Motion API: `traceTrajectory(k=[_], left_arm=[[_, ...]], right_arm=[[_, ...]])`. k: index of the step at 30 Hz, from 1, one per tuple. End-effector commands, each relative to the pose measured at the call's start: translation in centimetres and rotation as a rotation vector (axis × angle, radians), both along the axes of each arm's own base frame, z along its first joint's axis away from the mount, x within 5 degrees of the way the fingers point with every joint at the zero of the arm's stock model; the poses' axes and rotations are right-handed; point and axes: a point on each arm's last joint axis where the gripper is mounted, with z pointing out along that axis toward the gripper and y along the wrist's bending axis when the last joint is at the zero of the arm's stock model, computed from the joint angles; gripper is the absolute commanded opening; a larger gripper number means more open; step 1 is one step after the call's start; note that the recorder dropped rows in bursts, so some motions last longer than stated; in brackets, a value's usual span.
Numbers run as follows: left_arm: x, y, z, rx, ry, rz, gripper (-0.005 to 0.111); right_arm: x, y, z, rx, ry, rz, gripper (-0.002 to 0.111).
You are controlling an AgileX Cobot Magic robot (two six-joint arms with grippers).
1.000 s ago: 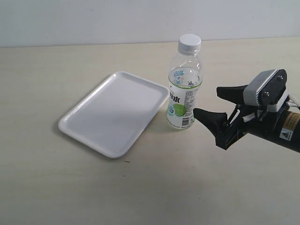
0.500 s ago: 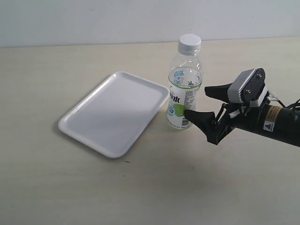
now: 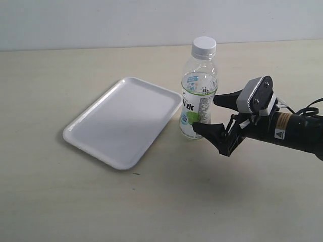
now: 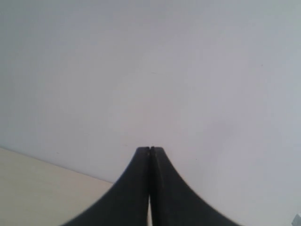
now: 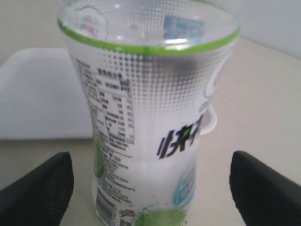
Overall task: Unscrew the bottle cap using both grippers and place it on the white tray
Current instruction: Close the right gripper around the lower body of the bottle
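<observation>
The clear bottle (image 3: 198, 96) with its lime label stands upright just right of the white tray (image 3: 121, 121), and the white cap (image 3: 204, 46) is screwed on its neck. My right gripper (image 3: 207, 112) is open at label height, one finger on each side of the bottle's lower body without touching it. In the right wrist view the bottle (image 5: 150, 113) fills the middle between the two black fingertips (image 5: 42, 186). The left gripper (image 4: 150, 149) shows only in its own view, fingers pressed together and holding nothing, facing a pale wall.
Everything rests on a beige table (image 3: 161, 201). The tray's right corner lies close to the bottle's base. A pale wall (image 3: 101, 20) runs behind the table's far edge. The left arm is out of the exterior view.
My right gripper has moved left toward the bottle, so its open fingers now straddle the bottle's lower body. Bottle, cap and tray have stayed put.
</observation>
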Motion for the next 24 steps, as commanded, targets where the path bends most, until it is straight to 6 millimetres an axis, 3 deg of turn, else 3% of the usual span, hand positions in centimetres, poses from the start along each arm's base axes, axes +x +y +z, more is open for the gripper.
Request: traceTrajectory(k=[1, 13, 18, 24], left_arm=[[-0.1, 0.0, 0.1, -0.016, -0.003, -0.001, 0.0], [-0.1, 0.0, 0.1, -0.016, -0.003, -0.001, 0.0], [-0.1, 0.0, 0.1, -0.016, -0.003, -0.001, 0.0], [-0.1, 0.0, 0.1, -0.016, -0.003, -0.001, 0.0]], right_arm=[[0.4, 0.1, -0.1, 0.011, -0.019, 0.033, 0.086], [0.8, 0.7, 0.1, 0.029, -0.071, 0.072, 0.086], [1.7, 1.8, -0.4, 0.025, -0.073, 0.08, 0.086], [2.3, 1.7, -1.2, 0.021, -0.054, 0.049, 0.086]])
